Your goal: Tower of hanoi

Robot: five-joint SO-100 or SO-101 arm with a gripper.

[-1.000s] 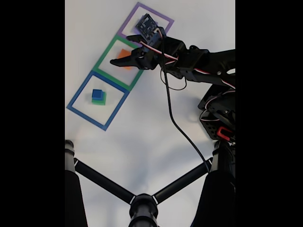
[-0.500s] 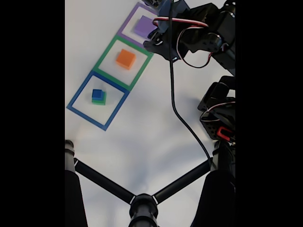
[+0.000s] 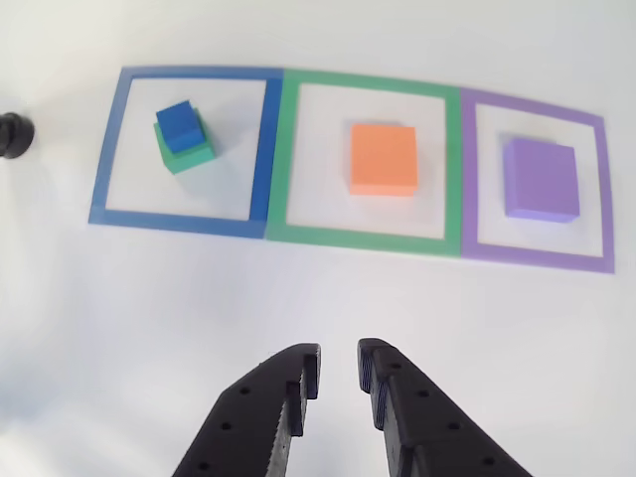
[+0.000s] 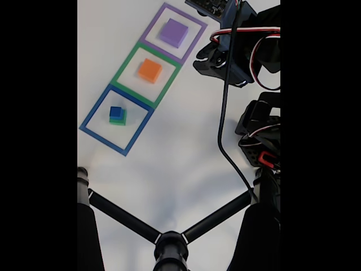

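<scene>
The blue block [image 3: 179,125] sits on the green block [image 3: 187,149] inside the blue tape square. Alone in the green tape square lies the orange block [image 3: 383,157], and the purple block [image 3: 540,178] lies alone in the purple one. The fixed view shows the same layout: blue block [image 4: 115,111] on green block [image 4: 119,120], orange block [image 4: 149,70], purple block [image 4: 174,32]. My gripper [image 3: 338,364] hangs over bare table in front of the orange block, well short of it. Its jaws are a narrow gap apart and hold nothing. My arm [image 4: 234,53] is folded back to the right of the squares.
Three tape outlines lie in a row: blue [image 3: 99,179], green [image 3: 278,159], purple [image 3: 467,169]. A black stand with spread legs [image 4: 169,243] crosses the bottom of the fixed view. A black cable [image 4: 221,135] hangs from the arm, whose base [image 4: 262,135] stands at right. A black knob [image 3: 12,135] sits at the left edge.
The arm has drawn back from above the orange block toward the upper right of the fixed view. The orange and purple blocks are now uncovered. No block has moved.
</scene>
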